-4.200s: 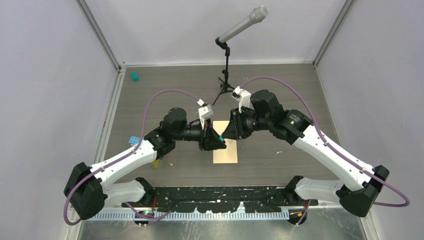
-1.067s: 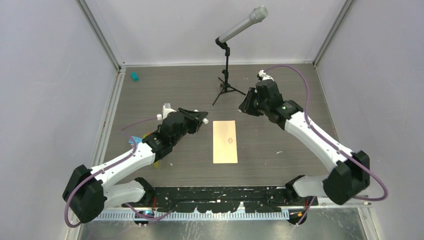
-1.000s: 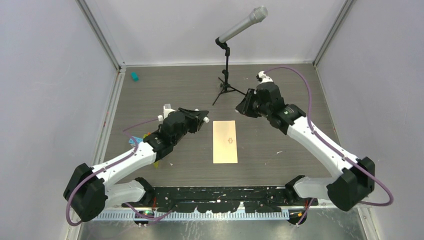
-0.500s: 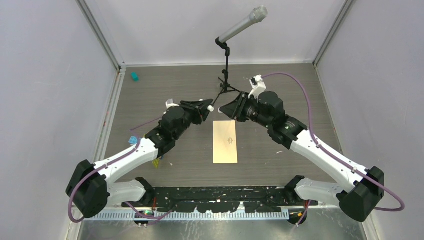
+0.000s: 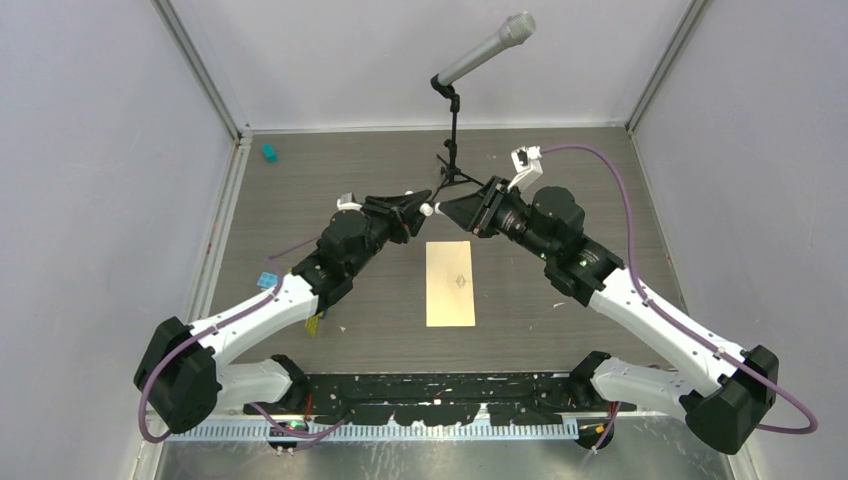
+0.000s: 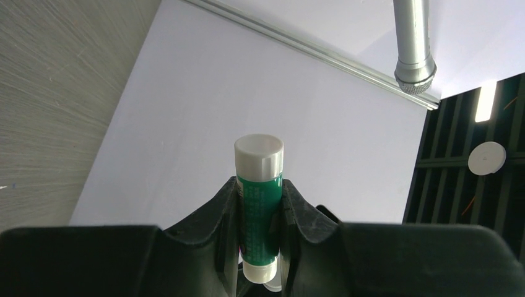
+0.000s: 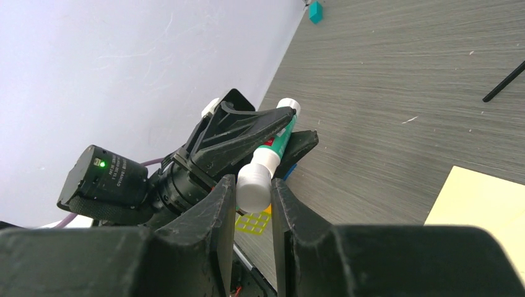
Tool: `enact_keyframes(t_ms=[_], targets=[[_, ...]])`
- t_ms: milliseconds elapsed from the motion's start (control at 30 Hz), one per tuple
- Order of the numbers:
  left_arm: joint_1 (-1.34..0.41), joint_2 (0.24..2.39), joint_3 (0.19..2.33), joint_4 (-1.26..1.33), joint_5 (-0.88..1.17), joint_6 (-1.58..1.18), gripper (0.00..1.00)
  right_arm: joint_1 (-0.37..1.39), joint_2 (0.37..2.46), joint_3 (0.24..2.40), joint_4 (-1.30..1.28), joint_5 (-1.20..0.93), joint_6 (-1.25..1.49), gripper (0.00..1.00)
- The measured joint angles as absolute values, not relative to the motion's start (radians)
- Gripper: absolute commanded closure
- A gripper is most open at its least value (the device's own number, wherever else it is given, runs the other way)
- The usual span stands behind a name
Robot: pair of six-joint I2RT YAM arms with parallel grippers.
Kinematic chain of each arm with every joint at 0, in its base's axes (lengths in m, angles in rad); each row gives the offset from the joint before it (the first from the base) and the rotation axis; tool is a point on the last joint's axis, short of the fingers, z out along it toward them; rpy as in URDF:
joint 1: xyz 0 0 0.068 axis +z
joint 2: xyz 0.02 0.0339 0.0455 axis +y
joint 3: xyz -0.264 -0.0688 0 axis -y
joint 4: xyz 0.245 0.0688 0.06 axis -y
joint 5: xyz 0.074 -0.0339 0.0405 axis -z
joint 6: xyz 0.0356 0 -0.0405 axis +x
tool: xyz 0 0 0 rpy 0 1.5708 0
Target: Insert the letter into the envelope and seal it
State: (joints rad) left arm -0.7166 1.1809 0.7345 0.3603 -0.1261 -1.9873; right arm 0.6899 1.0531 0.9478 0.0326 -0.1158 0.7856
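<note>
The envelope (image 5: 450, 285) is lying flat at the centre of the table (image 5: 300, 180), long axis running 12 to 6 o'clock. It is showing as a narrow tan rectangle with its dark diamond mark (image 5: 458, 280) facing up. No gripper is touching it. The letter is not showing as a separate sheet; whether it is already inside cannot be told.

Just beyond the envelope's 12 o'clock end, raised off the table, the two grippers are meeting tip to tip. The left gripper (image 6: 260, 189), coming from 8 o'clock, is clamping the green body of a glue stick (image 6: 258, 216). The right gripper (image 7: 254, 193), coming from 4 o'clock, is holding the white cap (image 7: 254, 182) just off one end of the stick. This two-handed hold is probably serving to put the cap back on.

Farther out at 12 o'clock, a microphone stand (image 5: 453, 165) is standing.
</note>
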Motion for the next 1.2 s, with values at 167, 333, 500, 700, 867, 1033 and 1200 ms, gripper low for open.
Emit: enact_keyframes(t_ms=[167, 333, 500, 700, 867, 1033, 1200], targets=[[-0.717, 1.187, 0.735, 0.378, -0.109, -2.007, 1.00, 0.690, 1.053, 0.934, 0.052, -0.124, 0.794, 0.95], [-0.717, 1.190, 0.735, 0.400, -0.093, -2.019, 1.00, 0.690, 1.053, 0.920, 0.078, -0.135, 0.807, 0.95], [-0.717, 1.193, 0.735, 0.414, -0.079, -2.035, 1.00, 0.690, 1.053, 0.916, 0.090, -0.141, 0.815, 0.95], [-0.717, 1.194, 0.735, 0.422, -0.067, -2.040, 1.00, 0.690, 1.054, 0.916, 0.105, -0.145, 0.819, 0.95], [-0.717, 1.198, 0.735, 0.439, -0.059, -2.042, 1.00, 0.690, 1.058, 0.916, 0.106, -0.151, 0.820, 0.96], [-0.717, 1.198, 0.735, 0.440, -0.058, -2.042, 1.00, 0.690, 1.061, 0.916, 0.105, -0.151, 0.820, 0.96], [-0.717, 1.198, 0.735, 0.448, -0.058, -2.042, 1.00, 0.690, 1.061, 0.916, 0.105, -0.153, 0.820, 0.96]])
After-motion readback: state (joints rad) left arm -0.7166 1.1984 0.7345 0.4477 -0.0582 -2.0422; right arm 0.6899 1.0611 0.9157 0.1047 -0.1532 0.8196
